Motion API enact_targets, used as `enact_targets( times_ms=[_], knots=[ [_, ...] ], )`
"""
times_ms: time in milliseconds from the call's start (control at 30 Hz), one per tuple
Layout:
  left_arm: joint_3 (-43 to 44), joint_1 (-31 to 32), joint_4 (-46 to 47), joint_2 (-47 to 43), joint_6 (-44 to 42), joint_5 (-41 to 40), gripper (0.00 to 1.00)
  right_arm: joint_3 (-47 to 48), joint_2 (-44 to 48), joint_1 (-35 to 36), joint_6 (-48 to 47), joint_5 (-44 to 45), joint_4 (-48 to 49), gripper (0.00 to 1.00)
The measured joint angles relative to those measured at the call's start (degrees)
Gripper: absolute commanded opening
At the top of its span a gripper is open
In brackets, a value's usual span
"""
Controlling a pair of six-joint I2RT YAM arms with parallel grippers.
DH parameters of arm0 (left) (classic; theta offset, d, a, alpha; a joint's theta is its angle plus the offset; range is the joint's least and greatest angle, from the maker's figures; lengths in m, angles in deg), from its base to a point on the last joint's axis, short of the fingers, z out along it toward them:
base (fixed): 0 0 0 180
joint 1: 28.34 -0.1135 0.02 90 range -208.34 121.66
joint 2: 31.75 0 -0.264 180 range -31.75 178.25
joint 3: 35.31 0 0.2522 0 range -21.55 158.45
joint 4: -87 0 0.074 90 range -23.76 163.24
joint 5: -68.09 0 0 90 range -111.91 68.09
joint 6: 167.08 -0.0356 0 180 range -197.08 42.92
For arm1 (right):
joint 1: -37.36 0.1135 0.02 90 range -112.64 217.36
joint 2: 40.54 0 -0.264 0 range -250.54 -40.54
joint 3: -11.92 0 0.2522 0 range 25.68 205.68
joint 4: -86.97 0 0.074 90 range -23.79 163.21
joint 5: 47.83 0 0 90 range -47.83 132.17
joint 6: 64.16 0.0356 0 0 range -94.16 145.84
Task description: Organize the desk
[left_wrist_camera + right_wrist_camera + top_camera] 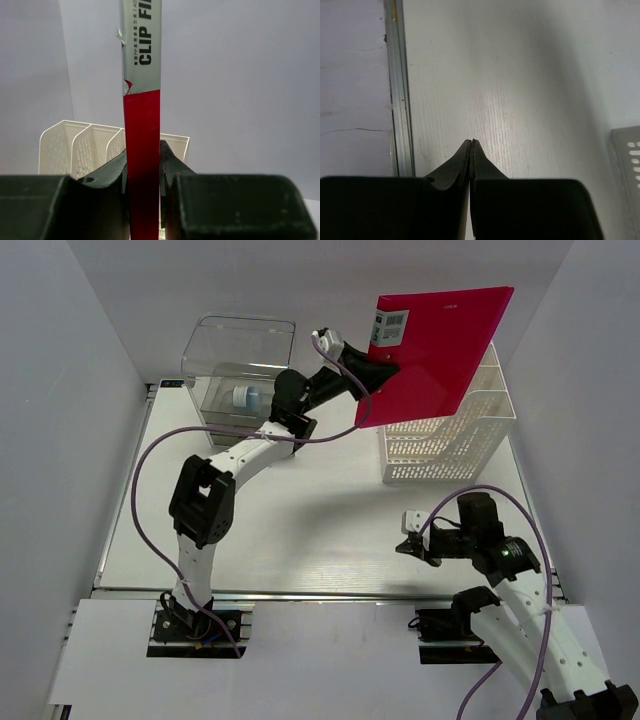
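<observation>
the desk (320, 530), a white tabletop, lies beneath both arms, with a white mesh file rack (445, 440) standing at its far right and a clear plastic drawer box (240, 360) at its far left. a red clip file (440, 340) is held tilted in the air over the rack, clamped near the middle of its spine edge by the left gripper (142, 157). for a clean insertion, the file is best turned upright, lined up between one slot's dividers, and lowered fully before being released. the right gripper (471, 145) is pressed together on nothing, low over bare desk, well apart from the rack.
</observation>
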Motion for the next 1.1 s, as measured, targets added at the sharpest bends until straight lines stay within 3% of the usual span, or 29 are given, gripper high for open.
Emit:
enact_targets(
  times_ms=[600,1100],
  knots=[
    [14.8,0.0,9.5,17.4,11.4,5.6,0.00,0.0,-0.1,-3.2,3.8,4.6,2.6,0.00],
    [19.1,1.4,15.7,26.0,15.1,1.7,0.00,0.0,-0.3,-4.7,3.9,4.5,2.8,0.00]
  ],
)
